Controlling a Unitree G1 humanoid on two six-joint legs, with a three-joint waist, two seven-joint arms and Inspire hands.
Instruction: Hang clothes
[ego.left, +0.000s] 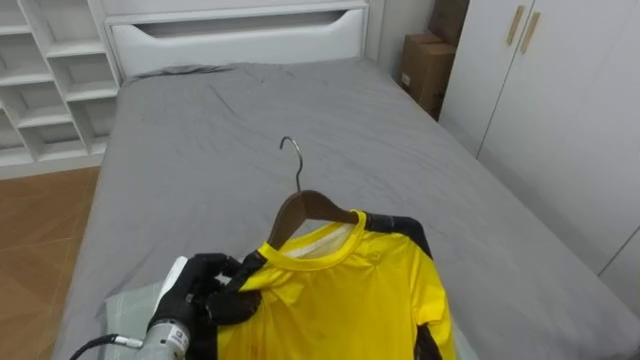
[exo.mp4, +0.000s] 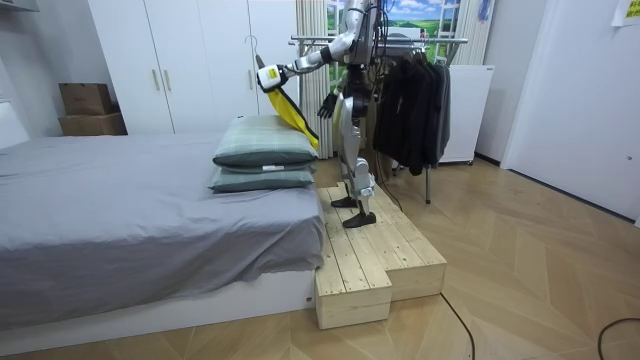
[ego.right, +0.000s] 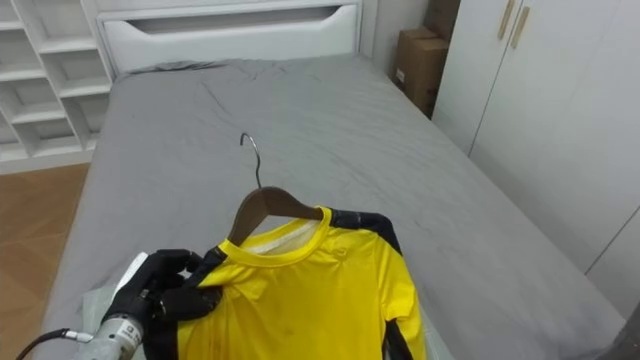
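- The bed (exo.mp4: 120, 200) lies closest to me; at its end a wooden platform (exo.mp4: 370, 260) butts against it, and the robot stands on that, facing along the bed
- Two pillows (exo.mp4: 265, 160) are stacked on the bed's end nearest the robot
- Just above those pillows is the left hand (ego.left: 215, 290), at the end of an outstretched arm; its dark fingers are curled tight on the shoulder of the yellow shirt (ego.left: 340, 290)
- The shirt is already threaded on a wooden hanger (ego.left: 310, 208); it hangs clear of the bed, with the metal hook free and pointing out over the bed
- The right hand (exo.mp4: 328, 103) is held at about waist height in front of the body, on the side toward the bed; spread or closed, I cannot tell
- Beyond the robot, farther from the bed, stands a clothes rack (exo.mp4: 445, 41) full of dark garments (exo.mp4: 415, 100)
- I judge dressing the hanger done and the carry in hand; next the robot must turn from the bed to the rack, keep the hook upright, and find a gap on the rail
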